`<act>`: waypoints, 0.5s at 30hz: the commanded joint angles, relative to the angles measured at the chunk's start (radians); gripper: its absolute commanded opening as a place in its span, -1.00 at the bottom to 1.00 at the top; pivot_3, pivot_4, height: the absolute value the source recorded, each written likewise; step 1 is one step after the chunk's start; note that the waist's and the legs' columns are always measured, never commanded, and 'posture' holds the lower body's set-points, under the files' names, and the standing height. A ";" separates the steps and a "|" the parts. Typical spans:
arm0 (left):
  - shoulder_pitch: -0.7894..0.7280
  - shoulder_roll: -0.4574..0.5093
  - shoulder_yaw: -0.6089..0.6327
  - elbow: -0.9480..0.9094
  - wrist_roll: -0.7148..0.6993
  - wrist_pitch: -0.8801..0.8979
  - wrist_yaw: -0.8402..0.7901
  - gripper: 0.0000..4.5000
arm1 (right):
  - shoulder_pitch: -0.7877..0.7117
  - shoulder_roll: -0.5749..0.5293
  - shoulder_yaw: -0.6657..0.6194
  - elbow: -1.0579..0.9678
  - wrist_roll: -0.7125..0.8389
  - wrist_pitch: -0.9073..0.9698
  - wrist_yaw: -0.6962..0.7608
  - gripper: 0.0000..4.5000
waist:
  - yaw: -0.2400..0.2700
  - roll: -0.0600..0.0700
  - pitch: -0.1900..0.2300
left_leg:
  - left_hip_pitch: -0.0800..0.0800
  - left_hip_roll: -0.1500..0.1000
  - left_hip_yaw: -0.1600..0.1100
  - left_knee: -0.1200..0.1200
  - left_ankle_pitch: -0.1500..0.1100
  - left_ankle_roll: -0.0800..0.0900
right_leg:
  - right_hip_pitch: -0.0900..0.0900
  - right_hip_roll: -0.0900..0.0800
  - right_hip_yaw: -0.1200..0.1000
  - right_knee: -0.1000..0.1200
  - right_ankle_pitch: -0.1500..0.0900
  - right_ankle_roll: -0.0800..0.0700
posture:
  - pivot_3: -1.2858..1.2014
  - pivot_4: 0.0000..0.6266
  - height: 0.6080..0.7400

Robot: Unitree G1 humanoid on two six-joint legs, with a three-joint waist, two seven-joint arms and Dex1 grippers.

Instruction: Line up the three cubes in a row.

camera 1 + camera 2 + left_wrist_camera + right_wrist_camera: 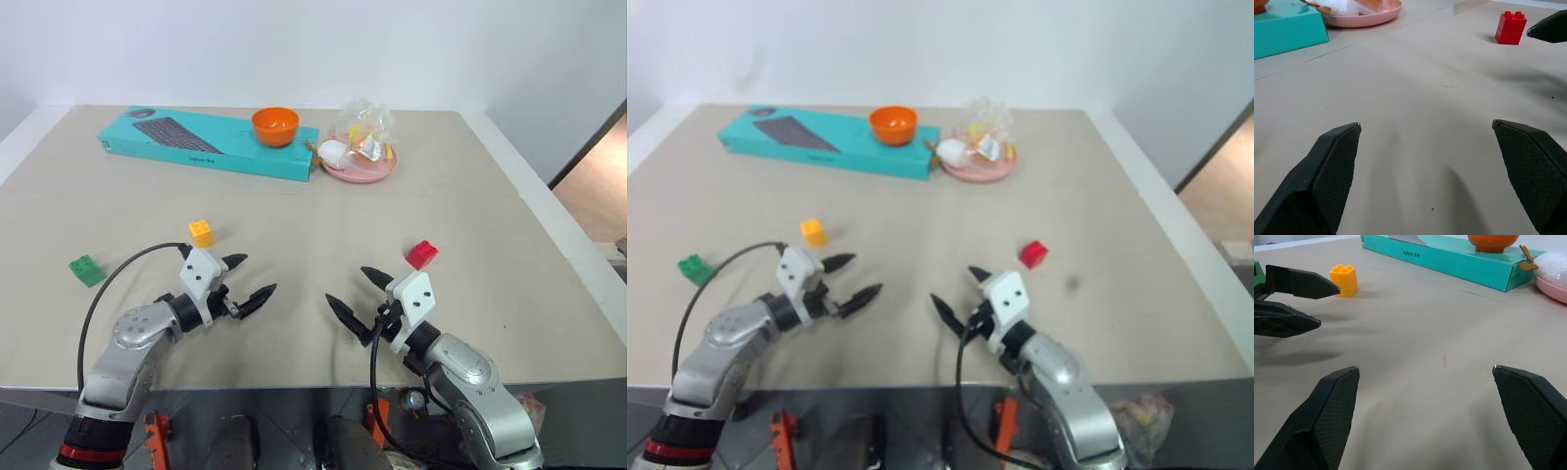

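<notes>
bowl (275,125) on box (196,144) | plate (364,168) right of box | cubes (202,232) nearer

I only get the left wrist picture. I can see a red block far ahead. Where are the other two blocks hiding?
Observer: The yellow-orange block sits on the table just beyond the left gripper, a bit to its left.
Operator: And the green one?
Observer: The green block lies farther left, near the table's left edge, apart from the others.
Operator: Is my other hand holding anything?
Observer: No. The right gripper has its jaws wide open and empty, with the red block just beyond it to the right.
</notes>
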 commanded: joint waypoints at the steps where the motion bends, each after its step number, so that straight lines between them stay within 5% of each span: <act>1: -0.022 -0.007 -0.005 -0.019 -0.015 -0.014 -0.009 0.98 | -0.012 0.003 -0.013 -0.039 0.003 -0.021 -0.006 1.00 | 0.000 0.000 0.000 | 0.000 0.000 0.000 0.000 0.000 0.000 | 0.000 0.000 0.000 0.000 0.000 0.000 | 0.03 -0.52 1.00; 15: -0.063 -0.008 -0.030 -0.040 -0.072 0.017 -0.069 0.98 | -0.014 0.006 -0.013 -0.027 -0.004 -0.025 -0.021 1.00 | 0.000 0.000 0.000 | 0.000 0.000 -0.001 0.000 0.000 0.000 | 0.000 0.001 0.000 0.000 0.002 0.003 | 0.03 -0.52 1.00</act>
